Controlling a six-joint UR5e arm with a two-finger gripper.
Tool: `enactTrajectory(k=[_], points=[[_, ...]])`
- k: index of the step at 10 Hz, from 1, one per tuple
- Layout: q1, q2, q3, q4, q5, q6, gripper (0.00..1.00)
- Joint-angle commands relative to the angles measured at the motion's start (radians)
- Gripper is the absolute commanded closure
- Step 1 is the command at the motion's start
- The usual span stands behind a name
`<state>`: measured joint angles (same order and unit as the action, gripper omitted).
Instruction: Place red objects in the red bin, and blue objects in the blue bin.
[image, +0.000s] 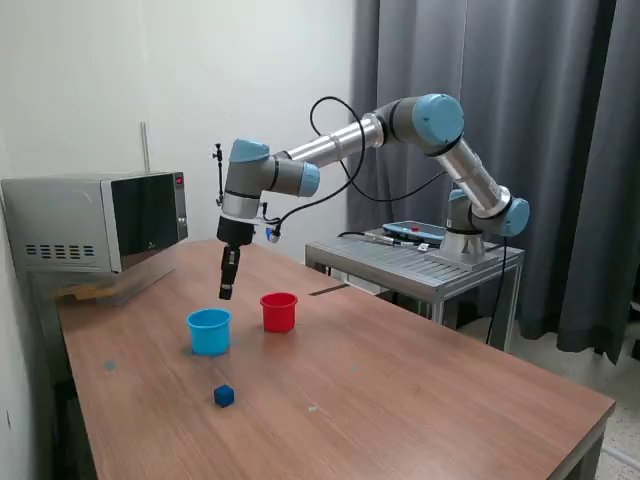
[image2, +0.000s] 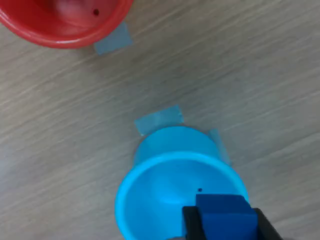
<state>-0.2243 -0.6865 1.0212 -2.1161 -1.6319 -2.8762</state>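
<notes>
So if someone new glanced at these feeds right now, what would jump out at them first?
Probably the gripper, shut on a dark-blue cube and hanging above the light-blue cup, with the red cup just to that cup's right in the exterior view. Next, a second dark-blue cube alone on the wooden table, nearer the camera than the cups.

Two dark-blue cubes: one on the table (image: 224, 396), one in the gripper (image2: 225, 214). One blue cup (image: 209, 331), one red cup (image: 279, 312); possibly something reddish inside it.

light: even, bright | shadows: faint | wrist view: soft, slightly blurred
</notes>
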Motion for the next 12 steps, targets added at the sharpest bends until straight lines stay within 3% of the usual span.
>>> enactTrajectory(k=[1,3,12], points=[[-0.013,0.034,-0.029,0.001,0.006,0.0,1.0],[-0.013,0.051,-0.05,0.001,0.021,0.0,1.0],[-0.013,0.073,-0.058,-0.001,0.026,-0.002,1.0]])
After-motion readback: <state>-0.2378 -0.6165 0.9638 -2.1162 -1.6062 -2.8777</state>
